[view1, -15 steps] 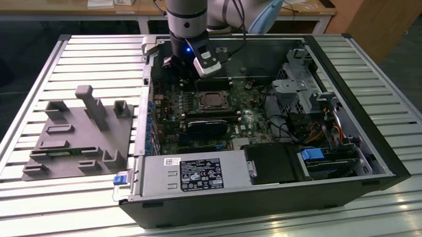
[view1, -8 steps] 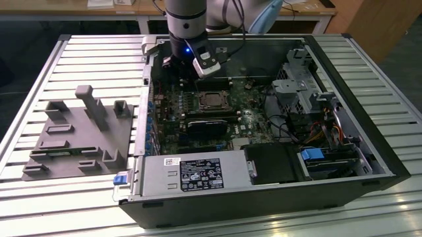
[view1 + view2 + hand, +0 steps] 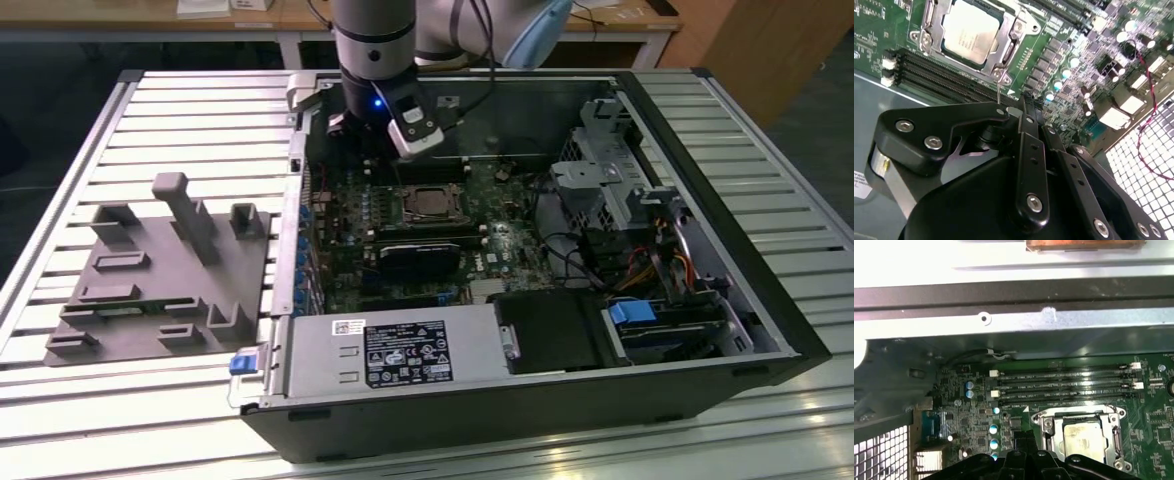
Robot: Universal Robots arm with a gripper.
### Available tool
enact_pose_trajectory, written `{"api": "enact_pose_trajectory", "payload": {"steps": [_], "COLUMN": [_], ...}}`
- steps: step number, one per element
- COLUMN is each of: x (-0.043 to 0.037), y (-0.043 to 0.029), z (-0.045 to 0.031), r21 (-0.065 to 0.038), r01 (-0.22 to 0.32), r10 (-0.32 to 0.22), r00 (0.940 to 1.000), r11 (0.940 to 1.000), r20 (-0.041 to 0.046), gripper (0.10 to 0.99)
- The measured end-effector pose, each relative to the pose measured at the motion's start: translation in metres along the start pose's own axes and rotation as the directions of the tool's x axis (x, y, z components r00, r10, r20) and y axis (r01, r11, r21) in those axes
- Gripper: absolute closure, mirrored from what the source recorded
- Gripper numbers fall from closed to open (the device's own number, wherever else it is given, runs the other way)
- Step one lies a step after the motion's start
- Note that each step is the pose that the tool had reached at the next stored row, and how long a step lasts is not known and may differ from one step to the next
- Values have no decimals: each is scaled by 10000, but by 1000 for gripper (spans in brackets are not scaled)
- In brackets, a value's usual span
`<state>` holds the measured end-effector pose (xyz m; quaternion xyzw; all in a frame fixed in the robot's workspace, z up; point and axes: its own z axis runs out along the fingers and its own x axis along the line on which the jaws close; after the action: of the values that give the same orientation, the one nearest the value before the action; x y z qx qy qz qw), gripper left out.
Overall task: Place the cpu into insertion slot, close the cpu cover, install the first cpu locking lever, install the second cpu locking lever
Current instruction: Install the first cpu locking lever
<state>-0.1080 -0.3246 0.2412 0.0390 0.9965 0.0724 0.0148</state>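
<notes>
The cpu (image 3: 970, 31) lies flat in the insertion slot (image 3: 1010, 50) on the green motherboard, its silvery top showing. The cpu cover (image 3: 938, 15) lies down around the chip as a silver frame. A thin wire locking lever (image 3: 998, 90) stands up from the socket's corner, right beside my gripper (image 3: 1026, 102), whose fingers are shut together with nothing seen between them. In the exterior view my gripper (image 3: 396, 150) hangs just behind the cpu (image 3: 430, 203), inside the open computer case. In the first wrist view the cpu (image 3: 1083, 437) sits beside my gripper (image 3: 1023, 444).
Long black memory slots (image 3: 1064, 385) run beside the socket. A black heatsink (image 3: 420, 258), power supply (image 3: 394, 352) and drive cage (image 3: 607, 170) crowd the case (image 3: 747, 290). A grey fixture block (image 3: 160, 270) lies at the exterior view's left on the slatted table (image 3: 80, 410).
</notes>
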Motion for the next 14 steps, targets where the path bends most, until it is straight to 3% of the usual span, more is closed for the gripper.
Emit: {"api": "enact_pose_trajectory", "payload": {"steps": [5, 14], "x": [38, 68], "y": [-4, -8], "z": [4, 13], "r21": [-323, -1272], "r01": [-6, -43], "r10": [6, 35], "r00": [10000, 10000], "r11": [9995, 9919], "r20": [-7, -65], "gripper": [984, 984]}}
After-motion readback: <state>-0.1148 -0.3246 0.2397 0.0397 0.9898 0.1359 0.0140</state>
